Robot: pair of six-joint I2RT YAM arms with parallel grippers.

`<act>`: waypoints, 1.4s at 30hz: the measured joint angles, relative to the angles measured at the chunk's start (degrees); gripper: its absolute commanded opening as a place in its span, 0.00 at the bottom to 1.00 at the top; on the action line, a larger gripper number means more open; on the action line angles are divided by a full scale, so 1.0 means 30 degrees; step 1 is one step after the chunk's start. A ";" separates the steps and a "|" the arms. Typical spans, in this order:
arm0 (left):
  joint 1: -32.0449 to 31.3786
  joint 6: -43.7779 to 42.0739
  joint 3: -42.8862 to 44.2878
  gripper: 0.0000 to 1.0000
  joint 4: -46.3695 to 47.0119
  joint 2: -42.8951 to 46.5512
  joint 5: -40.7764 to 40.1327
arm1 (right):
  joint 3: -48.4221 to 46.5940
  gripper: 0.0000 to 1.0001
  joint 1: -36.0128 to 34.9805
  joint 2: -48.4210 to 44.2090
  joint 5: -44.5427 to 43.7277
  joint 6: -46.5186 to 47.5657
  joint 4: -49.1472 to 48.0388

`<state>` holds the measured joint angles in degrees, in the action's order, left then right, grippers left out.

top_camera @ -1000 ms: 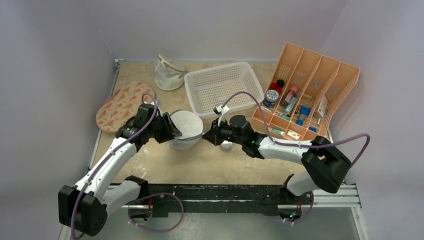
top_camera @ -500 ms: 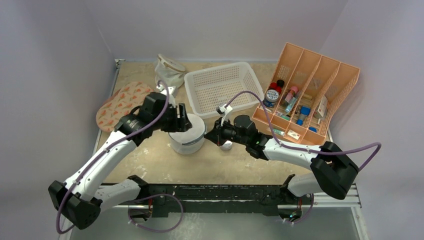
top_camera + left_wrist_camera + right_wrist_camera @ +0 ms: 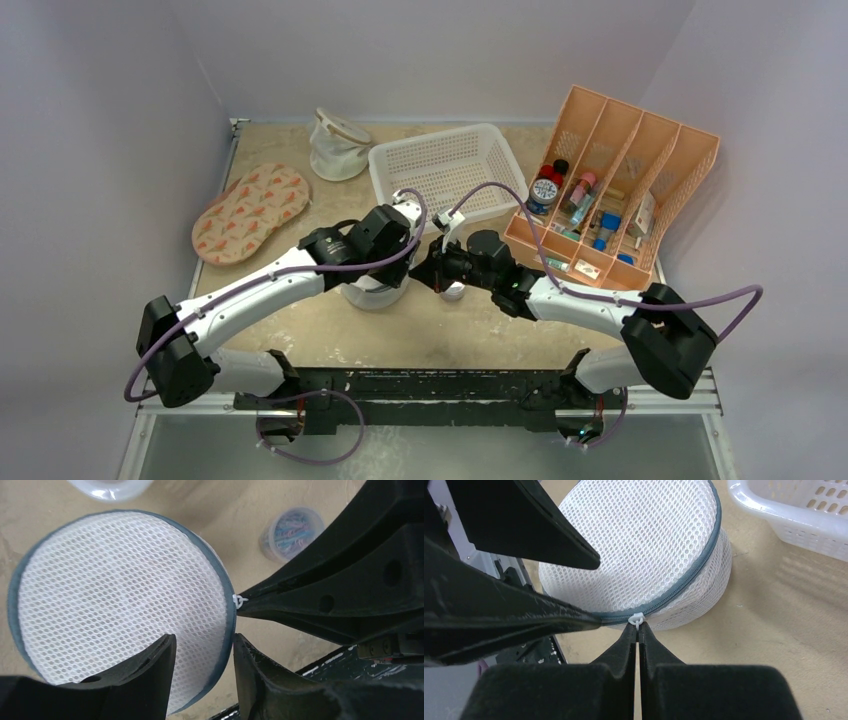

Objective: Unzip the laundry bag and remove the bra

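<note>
The laundry bag [image 3: 115, 600] is a round white mesh drum with a grey-blue zipper rim, standing on the table with its lid closed. In the top view it [image 3: 372, 292] is mostly hidden under my left arm. My left gripper [image 3: 202, 652] is open just above the bag's right edge, one finger over the lid and one outside the rim. My right gripper [image 3: 637, 626] is shut on the white zipper pull [image 3: 636, 618] at the bag's side. The pull also shows in the left wrist view [image 3: 240, 601]. The bra is hidden.
A white plastic basket [image 3: 445, 175] stands behind the bag. A peach organiser [image 3: 620, 190] with bottles is at the right. A patterned oval pad [image 3: 250, 212] and a tan-rimmed mesh pouch [image 3: 338, 143] lie at the back left. A small round jar [image 3: 453, 292] sits under my right gripper.
My left arm has swung right, from the bag's left side to over its right rim. The bag has stayed upright. My right gripper has stayed at the bag's right side.
</note>
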<state>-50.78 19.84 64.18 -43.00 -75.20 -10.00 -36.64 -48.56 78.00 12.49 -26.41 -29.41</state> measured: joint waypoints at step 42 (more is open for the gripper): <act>-0.0015 0.0321 -0.1996 0.11 0.2441 0.1902 -0.0743 | -0.0036 0.00 0.2353 0.0452 0.2164 -0.0925 -0.0415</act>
<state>-50.83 20.80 58.19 -35.68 -69.49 -12.23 -36.75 -41.50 79.35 18.98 -29.19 -30.65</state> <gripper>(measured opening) 0.021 0.007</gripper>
